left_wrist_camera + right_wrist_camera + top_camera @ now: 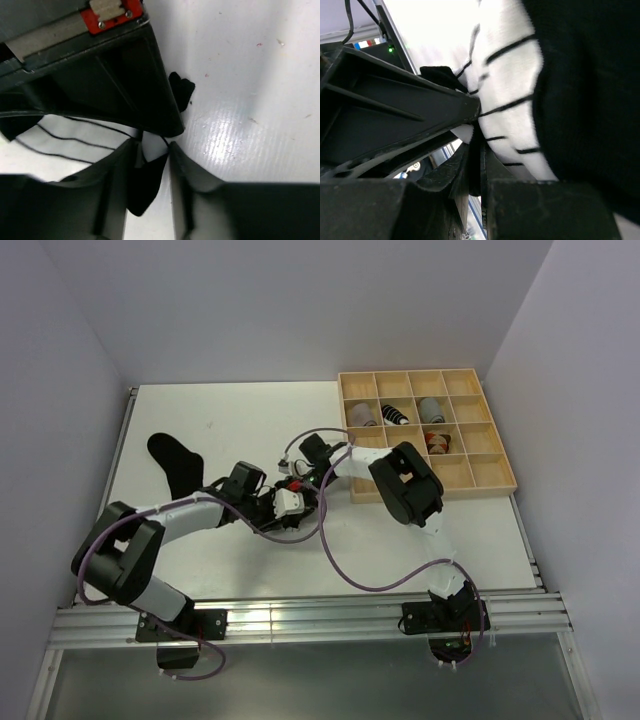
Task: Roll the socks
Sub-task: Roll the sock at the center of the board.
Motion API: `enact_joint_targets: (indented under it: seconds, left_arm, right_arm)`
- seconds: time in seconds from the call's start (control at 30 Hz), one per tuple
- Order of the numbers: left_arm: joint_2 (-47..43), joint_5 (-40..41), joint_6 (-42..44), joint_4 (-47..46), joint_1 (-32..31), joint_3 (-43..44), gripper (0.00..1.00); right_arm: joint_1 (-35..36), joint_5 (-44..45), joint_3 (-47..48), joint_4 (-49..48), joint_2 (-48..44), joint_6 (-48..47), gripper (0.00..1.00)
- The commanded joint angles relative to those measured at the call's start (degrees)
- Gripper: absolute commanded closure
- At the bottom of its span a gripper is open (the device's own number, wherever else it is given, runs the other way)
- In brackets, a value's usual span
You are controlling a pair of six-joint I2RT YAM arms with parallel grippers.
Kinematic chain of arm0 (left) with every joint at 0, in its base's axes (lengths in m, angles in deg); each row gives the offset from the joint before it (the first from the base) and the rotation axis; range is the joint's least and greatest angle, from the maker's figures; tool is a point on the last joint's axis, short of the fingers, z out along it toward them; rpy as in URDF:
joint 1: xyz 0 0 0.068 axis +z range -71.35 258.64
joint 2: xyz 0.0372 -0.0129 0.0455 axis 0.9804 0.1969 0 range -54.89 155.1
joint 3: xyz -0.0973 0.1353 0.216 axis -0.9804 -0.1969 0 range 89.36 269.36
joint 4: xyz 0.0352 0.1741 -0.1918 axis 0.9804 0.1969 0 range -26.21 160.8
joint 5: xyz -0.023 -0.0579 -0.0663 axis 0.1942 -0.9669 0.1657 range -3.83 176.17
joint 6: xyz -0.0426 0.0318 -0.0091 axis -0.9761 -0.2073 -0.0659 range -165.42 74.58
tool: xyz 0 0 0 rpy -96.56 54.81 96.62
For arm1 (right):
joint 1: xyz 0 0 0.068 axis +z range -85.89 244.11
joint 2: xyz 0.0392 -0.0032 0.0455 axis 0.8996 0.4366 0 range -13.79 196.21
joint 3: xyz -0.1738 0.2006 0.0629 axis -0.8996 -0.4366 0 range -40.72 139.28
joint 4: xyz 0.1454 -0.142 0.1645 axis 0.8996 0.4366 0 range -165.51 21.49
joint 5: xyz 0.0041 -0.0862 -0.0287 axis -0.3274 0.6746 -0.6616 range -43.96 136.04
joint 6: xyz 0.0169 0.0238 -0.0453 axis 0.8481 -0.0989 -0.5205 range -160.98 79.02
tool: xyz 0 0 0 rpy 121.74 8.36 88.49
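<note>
Mid-surface, the left hand (152, 151) closes on a striped sock (510, 85) that the right hand pinches; a black sock (174, 460) lies near the left edge

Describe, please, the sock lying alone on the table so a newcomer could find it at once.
On the white table, look to the left half, opposite the wooden tray. A black sock lies flat there beside the left arm. It is plain and unrolled, unlike the rolled socks in the tray and the striped sock mid-table.
</note>
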Motion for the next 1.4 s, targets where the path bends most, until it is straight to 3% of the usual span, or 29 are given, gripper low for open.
enact_joint_targets:
  seconds: [0.0,0.17,0.23,0.37,0.47,0.63,0.77,0.93,1.07,1.37]
  left_arm:
    - [2.81,-6.52,-3.03,1.98,1.60,4.78,0.64]
    - [10.89,-13.91,-5.33,10.15,7.13,12.87,0.93]
    - [14.66,-16.98,-4.45,16.73,8.54,17.00,0.99]
    - [21.26,-19.99,-1.38,29.30,11.44,24.46,1.00]
    - [27.59,-21.39,1.79,39.93,12.41,31.05,1.00]
    - [37.51,-22.80,5.13,55.74,13.73,40.55,1.00]
    - [40.96,-22.63,5.49,61.48,13.91,43.64,1.00]
    - [45.08,-24.30,7.23,69.04,14.35,46.36,1.00]
    - [45.62,-23.07,5.05,68.70,14.52,46.28,1.00]
    - [46.94,-21.75,3.90,68.96,14.44,45.93,1.00]
  right_arm:
    - [-0.50,6.67,-1.79,0.28,0.33,-1.55,0.95]
    - [-0.58,9.21,-4.86,-3.15,-2.39,0.47,0.90]
    - [-0.59,11.67,-7.92,-6.47,-4.15,1.96,0.80]
    - [-0.50,18.87,-15.49,-14.65,-12.91,5.22,0.58]
    - [-0.23,26.93,-22.69,-21.59,-21.16,6.98,0.49]
    - [1.17,40.40,-34.63,-31.60,-33.58,7.42,0.48]
    - [6.42,52.35,-39.40,-35.05,-41.40,3.57,0.47]
    - [17.24,65.63,-39.67,-37.94,-42.65,-4.43,0.47]
    - [22.87,65.64,-39.24,-41.47,-41.16,-8.39,0.47]
    - [31.32,71.70,-32.82,-38.22,-32.11,-16.48,0.44]
